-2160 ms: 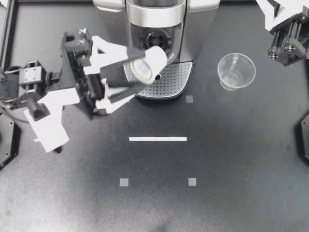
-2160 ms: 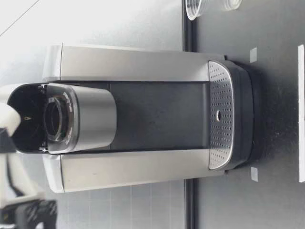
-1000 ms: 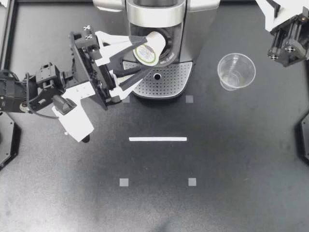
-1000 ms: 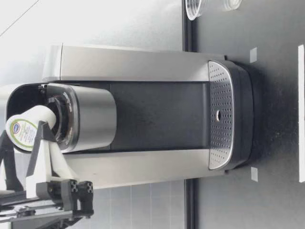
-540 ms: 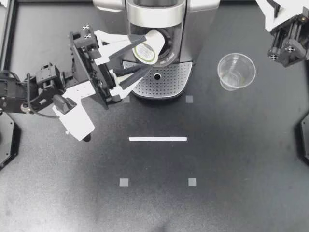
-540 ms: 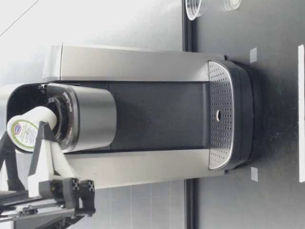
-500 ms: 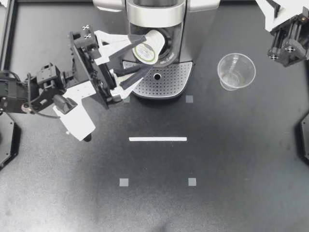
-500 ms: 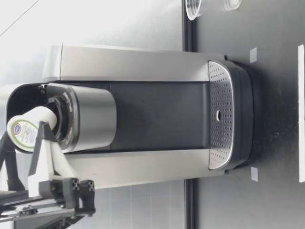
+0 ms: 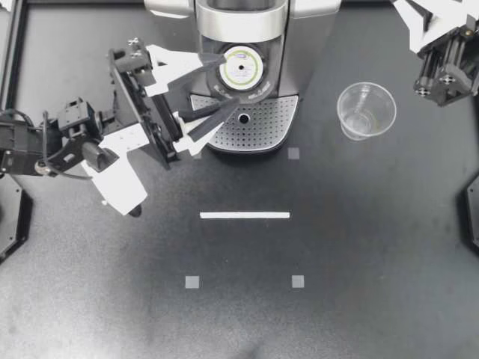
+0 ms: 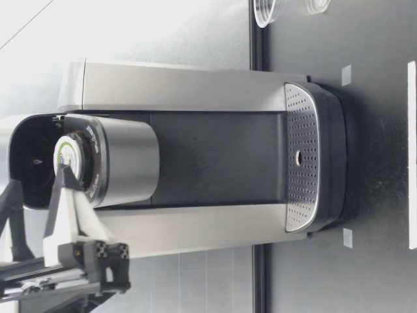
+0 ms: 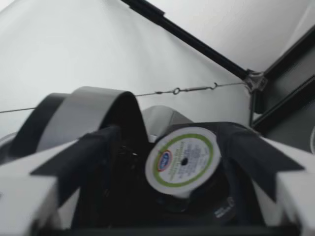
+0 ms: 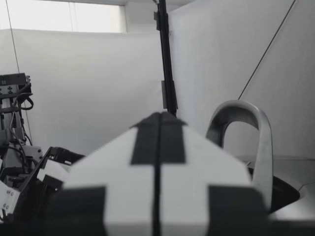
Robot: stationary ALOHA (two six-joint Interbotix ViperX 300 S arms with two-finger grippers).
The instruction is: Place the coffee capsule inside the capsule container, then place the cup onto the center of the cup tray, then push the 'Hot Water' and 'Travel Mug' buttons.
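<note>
Capsule (image 9: pixel 243 69) seated in container (image 9: pixel 263 84), green-ringed label up, print unreadable; left pincer (image 9: pixel 228 80) apart, probably untouching; right pincer (image 9: pixel 408 13) together.

My right tool (image 12: pixel 158 115): fingers (image 12: pixel 202 162) pressed together with one thin seam between them, white with black tape strips.
Coffee machine (image 12: pixel 239 129): its silver arch rises just beyond my tool, off to one side, with a dark hollow below it.
My left arm (image 12: pixel 34 169): black and white parts, low on the other side.
Black post (image 12: pixel 165 54): upright behind my fingertips.
Backdrop (image 12: pixel 88 83): plain white.
Cable (image 12: pixel 268 49): thin, slanting above the arch.
</note>
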